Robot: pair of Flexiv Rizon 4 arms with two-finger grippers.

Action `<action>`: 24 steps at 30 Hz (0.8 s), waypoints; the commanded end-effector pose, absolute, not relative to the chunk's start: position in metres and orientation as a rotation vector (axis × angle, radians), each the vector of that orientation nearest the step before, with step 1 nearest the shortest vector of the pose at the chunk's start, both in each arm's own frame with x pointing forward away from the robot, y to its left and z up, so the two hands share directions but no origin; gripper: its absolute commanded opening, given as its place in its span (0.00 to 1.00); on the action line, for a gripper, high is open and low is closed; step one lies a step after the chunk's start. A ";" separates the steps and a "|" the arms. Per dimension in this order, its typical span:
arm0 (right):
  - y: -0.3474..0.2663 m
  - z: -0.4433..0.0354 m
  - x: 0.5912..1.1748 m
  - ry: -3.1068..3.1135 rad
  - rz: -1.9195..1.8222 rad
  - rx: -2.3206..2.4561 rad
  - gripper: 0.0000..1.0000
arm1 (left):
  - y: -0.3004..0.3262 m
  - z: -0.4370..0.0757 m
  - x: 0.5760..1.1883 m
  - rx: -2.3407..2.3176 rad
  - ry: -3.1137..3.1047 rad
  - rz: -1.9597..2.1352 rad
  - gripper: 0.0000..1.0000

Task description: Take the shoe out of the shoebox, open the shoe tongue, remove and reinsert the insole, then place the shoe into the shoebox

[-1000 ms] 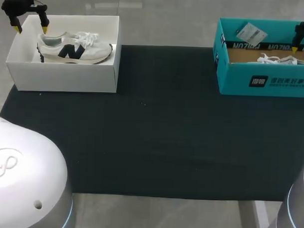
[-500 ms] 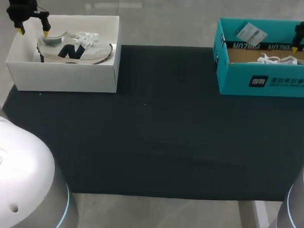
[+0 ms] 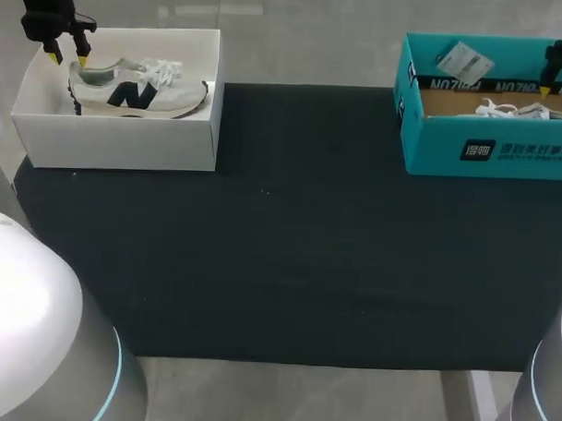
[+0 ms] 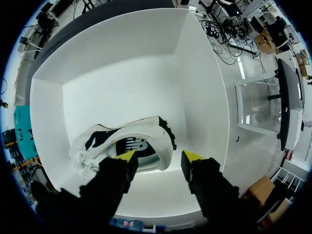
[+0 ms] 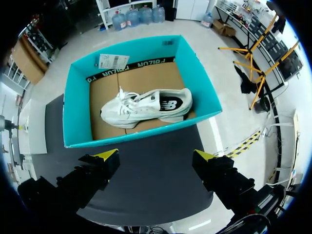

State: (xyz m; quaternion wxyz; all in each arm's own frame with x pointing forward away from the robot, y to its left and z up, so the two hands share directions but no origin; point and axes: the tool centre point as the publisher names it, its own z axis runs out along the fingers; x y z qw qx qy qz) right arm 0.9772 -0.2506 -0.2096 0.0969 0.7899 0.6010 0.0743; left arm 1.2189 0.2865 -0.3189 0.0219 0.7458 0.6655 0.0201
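The left end effector (image 3: 69,53) edges toward the heel of the shoe (image 3: 138,87). Its yellow tips now appear closer together from above.

You've a white shoebox (image 3: 117,135) at ten o'clock, its cream shoe (image 3: 137,88) marked with a navy logo. At two o'clock, a teal box (image 3: 505,149), brown-floored, holds a white shoe (image 5: 146,108). The table (image 3: 299,230) is black.

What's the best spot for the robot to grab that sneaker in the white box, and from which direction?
Probably by the heel collar, from straight above. The sneaker sits sole-down with its opening facing up, and the white box's walls block a sideways approach. The open left gripper hovers over that end.
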 end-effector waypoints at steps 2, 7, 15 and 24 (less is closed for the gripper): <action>-0.251 -0.210 0.978 1.780 0.221 2.339 1.00 | 0.295 -0.329 1.235 2.327 2.073 0.007 0.50; -0.251 -0.210 0.978 1.780 0.221 2.339 1.00 | 0.299 -0.337 1.236 2.311 2.077 0.020 0.48; -0.251 -0.210 0.978 1.780 0.221 2.339 1.00 | 0.307 -0.355 1.232 2.312 2.085 -0.025 0.52; -0.251 -0.210 0.978 1.780 0.221 2.339 1.00 | 0.303 -0.374 1.239 2.306 2.100 -0.094 0.47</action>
